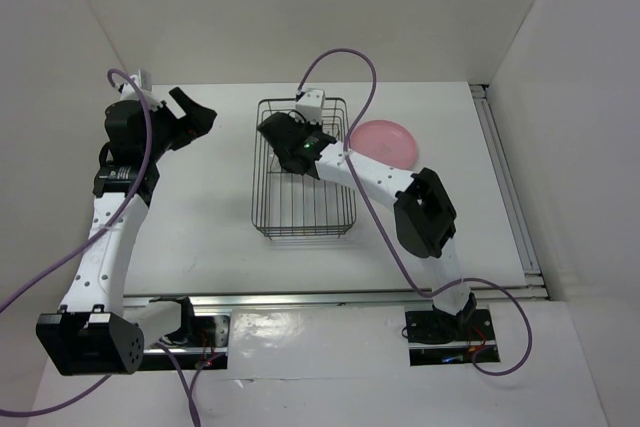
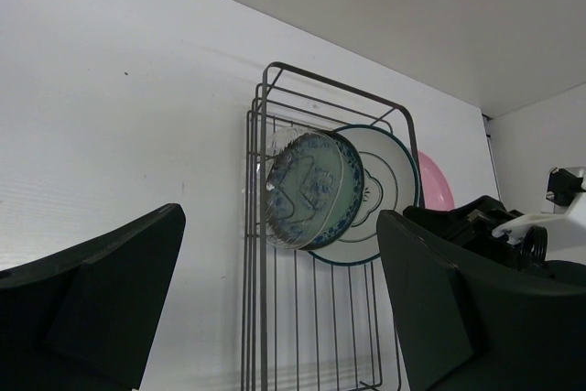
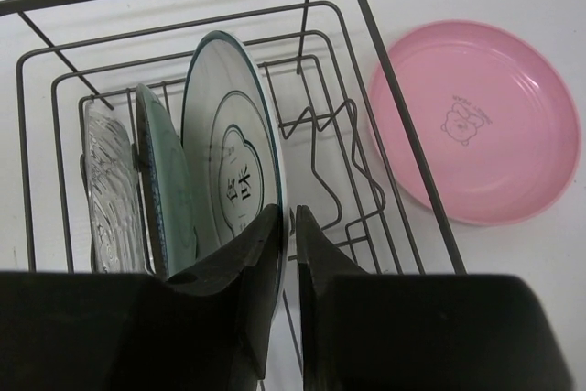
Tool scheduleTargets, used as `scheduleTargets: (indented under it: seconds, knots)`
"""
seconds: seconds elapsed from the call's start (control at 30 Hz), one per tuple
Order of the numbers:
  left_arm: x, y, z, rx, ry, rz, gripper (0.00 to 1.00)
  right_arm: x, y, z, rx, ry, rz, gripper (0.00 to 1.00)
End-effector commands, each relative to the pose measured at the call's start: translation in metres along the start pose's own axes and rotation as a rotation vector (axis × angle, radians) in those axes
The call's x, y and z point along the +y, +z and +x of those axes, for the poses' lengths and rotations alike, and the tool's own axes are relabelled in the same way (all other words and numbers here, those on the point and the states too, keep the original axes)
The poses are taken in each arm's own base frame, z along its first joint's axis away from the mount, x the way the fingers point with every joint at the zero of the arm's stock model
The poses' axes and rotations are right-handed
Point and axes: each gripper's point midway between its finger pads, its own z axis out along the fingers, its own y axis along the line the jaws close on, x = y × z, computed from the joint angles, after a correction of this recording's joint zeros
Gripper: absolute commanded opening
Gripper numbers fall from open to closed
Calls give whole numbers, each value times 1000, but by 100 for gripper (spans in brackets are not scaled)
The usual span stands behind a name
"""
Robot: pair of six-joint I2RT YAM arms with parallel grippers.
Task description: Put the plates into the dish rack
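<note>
Mid-table, the dish rack point(image 1: 303, 197), long side running near to far. In its far end, three plates point(image 3: 169, 194) on edge, one behind another. Flat on the table point(image 1: 200, 237), just right of the rack's far corner and outside it, a fourth plate point(image 1: 385, 139).

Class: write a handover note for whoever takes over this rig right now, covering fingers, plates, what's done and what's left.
Left gripper: open, empty, left of the dish rack.
Right gripper: fingers nearly together at the rim of the ringed plate; grip unclear.
Done: wavy glass plate, teal plate and ringed plate stand upright in the rack.
To do: pink plate, flat on the table right of the rack.
</note>
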Motion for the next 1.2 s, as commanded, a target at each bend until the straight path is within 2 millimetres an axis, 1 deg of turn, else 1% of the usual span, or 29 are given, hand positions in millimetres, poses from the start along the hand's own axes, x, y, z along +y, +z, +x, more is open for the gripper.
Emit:
scheduleTargets:
  seconds: [0.0,0.03,0.13,0.2,0.23,0.3,0.37,0.47,0.5,0.53,0.57,0.6,0.63,0.67,0.7,0.73,0.77,0.8,0.83,0.87,0.9,0.93,0.97,1.0,1.03,1.07,1.1,1.13,1.17]
  knots:
    - [-14,-6,-17,-66,15,54,100,11,-3,-20,-48,56,-14,20]
    - [-15,-7,-16,-61,15,62,100,10,-6,-25,-52,63,-17,27]
    - [-15,-7,-16,-61,15,62,100,15,-5,-30,-67,48,-38,36]
    - [-15,-7,-16,-61,15,62,100,20,-8,-42,-83,55,-58,36]
    - [-15,-7,-16,-61,15,62,100,19,-8,-42,-84,44,-58,36]
    - [-15,-7,-16,-61,15,62,100,22,-8,-57,-103,62,-75,39]
    - [-16,-6,-18,-69,17,67,100,21,0,-59,-88,65,-95,39]
    - [-17,-7,-18,-64,27,74,100,25,-5,-71,-84,95,-172,43]
    - [-17,-7,-18,-64,27,74,100,18,-13,-92,-112,149,-199,44]
    - [-17,-7,-18,-64,27,74,100,8,-7,-91,-95,153,-214,46]
    - [-17,-7,-18,-64,27,74,100,8,-15,-95,-93,167,-257,47]
    - [-15,-3,-15,-54,24,68,100,-6,-10,-112,-121,213,-271,49]
    - [-15,-3,-15,-54,24,68,100,-31,-18,-123,-132,239,-283,52]
    - [-15,-3,-15,-54,24,68,100,-40,-20,-131,-130,250,-334,60]
    - [-14,0,-12,-40,22,72,100,-74,-5,-145,-148,277,-308,65]
    - [-14,0,-12,-39,22,72,100,-103,-17,-172,-201,323,-321,66]
    - [-15,0,-11,-35,22,80,100,-124,-7,-161,-182,307,-298,68]
    - [-15,3,-9,-27,22,86,100,-158,8,-171,-191,333,-268,70]
    - [-17,3,-8,-21,13,95,100,-179,13,-165,-161,326,-239,72]
    - [-13,6,-7,-10,8,93,100,-198,14,-163,-149,330,-218,72]
    - [-16,5,-5,-1,-4,107,100,-210,18,-157,-132,330,-206,72]
    - [-14,8,-3,7,-6,102,100,-235,29,-149,-113,347,-146,72]
    - [-13,7,-4,7,-8,103,100,-244,36,-128,-70,365,-127,72]
    - [-11,10,-2,14,-11,98,100,-251,39,-118,-42,380,-139,72]
    - [-11,10,-2,14,-11,98,100,-272,50,-102,-8,406,-97,72]
    - [-11,10,-2,14,-11,98,100,-279,54,-96,-11,437,-99,73]
    - [-11,10,-2,14,-11,98,100,-277,60,-66,60,455,-132,73]
    - [-11,10,-2,14,-11,98,100,-292,66,-57,72,485,-122,73]
    - [-11,10,-2,14,-11,98,100,-291,75,-36,121,492,-125,73]
